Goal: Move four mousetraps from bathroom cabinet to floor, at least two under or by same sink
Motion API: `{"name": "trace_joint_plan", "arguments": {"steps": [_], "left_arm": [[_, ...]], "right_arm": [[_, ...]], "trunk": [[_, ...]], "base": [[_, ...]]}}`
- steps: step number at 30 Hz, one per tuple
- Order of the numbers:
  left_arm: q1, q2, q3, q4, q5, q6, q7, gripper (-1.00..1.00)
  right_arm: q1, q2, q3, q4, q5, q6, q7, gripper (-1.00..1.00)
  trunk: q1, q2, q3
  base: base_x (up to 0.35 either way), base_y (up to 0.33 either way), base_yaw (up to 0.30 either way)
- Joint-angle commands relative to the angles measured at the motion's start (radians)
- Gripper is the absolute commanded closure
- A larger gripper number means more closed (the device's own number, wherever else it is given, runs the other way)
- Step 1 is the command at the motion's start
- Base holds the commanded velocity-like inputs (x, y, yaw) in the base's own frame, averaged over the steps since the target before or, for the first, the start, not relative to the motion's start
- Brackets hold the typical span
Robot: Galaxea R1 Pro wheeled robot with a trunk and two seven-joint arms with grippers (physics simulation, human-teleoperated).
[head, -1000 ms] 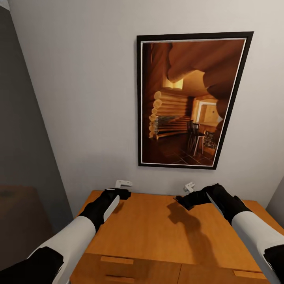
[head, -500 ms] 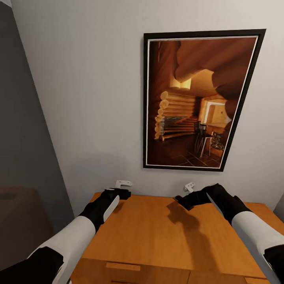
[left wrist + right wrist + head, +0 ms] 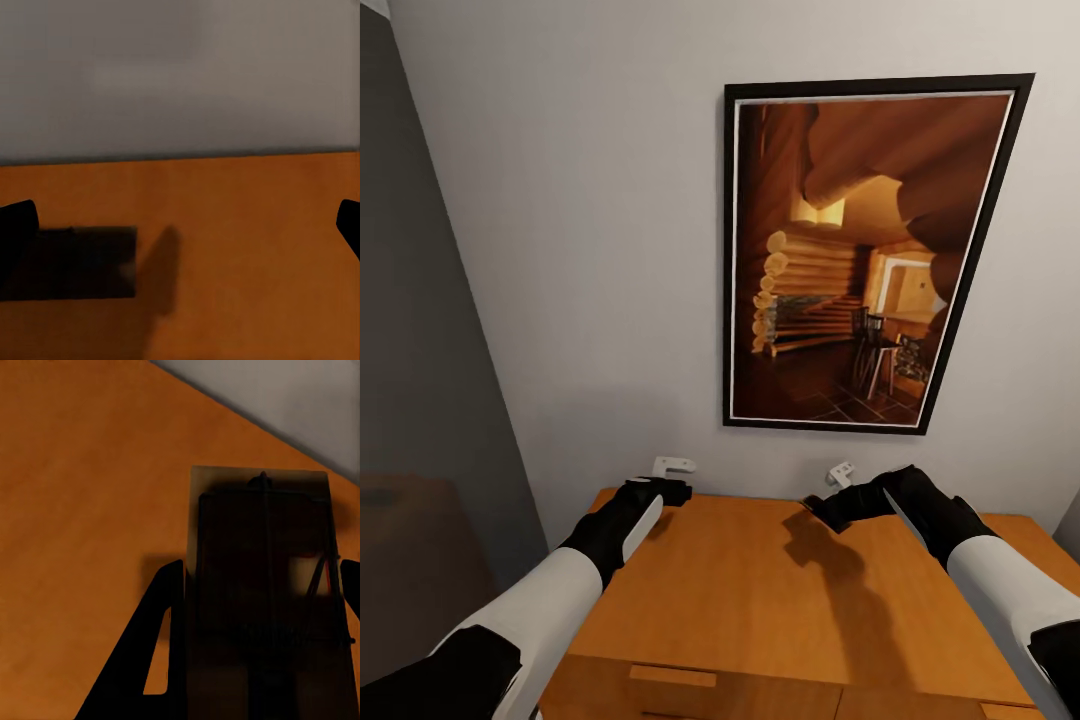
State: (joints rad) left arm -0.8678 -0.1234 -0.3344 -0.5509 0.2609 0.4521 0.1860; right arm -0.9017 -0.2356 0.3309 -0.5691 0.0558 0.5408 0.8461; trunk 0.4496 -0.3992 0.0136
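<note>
A framed cabin picture [image 3: 870,255] hung on the pale wall [image 3: 580,230] above the orange-brown cabinet [image 3: 760,590]. Both arms reached over its flat top. The left gripper [image 3: 672,490] stood spread wide, holding nothing. The right gripper [image 3: 822,507] pinched a mousetrap [image 3: 259,577] just above the cabinet top.
</note>
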Motion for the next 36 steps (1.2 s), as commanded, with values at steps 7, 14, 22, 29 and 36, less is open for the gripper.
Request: {"name": "trace_joint_plan", "arguments": {"steps": [7, 14, 22, 29, 36], "left_arm": [[0.0, 0.01, -0.006, -0.001, 0.011, 0.003, 0.008, -1.0], [0.0, 0.017, -0.005, -0.001, 0.012, 0.003, 0.006, -1.0], [0.0, 0.015, -0.007, 0.0, 0.013, 0.003, 0.006, -1.0], [0.0, 0.045, -0.004, 0.005, 0.015, -0.004, -0.002, -1.0], [0.0, 0.052, -0.064, -0.001, 0.004, -0.017, -0.158, -1.0]], "right_arm": [[0.0, -0.001, 0.002, -0.002, 0.005, 0.005, 0.005, 1.0], [0.0, -0.001, 0.002, -0.002, 0.006, 0.005, 0.004, 1.0], [0.0, -0.006, 0.002, 0.003, 0.003, 0.004, 0.005, 1.0], [0.0, -0.009, -0.001, 0.017, 0.007, 0.005, -0.001, 1.0], [0.0, -0.007, -0.005, 0.017, 0.003, 0.01, -0.047, 1.0]], "trunk": [[0.0, -0.001, -0.001], [0.0, -0.001, -0.001], [0.0, -0.001, -0.001], [0.0, -0.001, -0.001], [0.0, -0.001, -0.001]], "base": [[0.0, 0.0, 0.0], [0.0, 0.059, 0.0], [0.0, 0.098, 0.0], [0.0, 0.004, 0.0], [0.0, 0.0, 0.0]]}}
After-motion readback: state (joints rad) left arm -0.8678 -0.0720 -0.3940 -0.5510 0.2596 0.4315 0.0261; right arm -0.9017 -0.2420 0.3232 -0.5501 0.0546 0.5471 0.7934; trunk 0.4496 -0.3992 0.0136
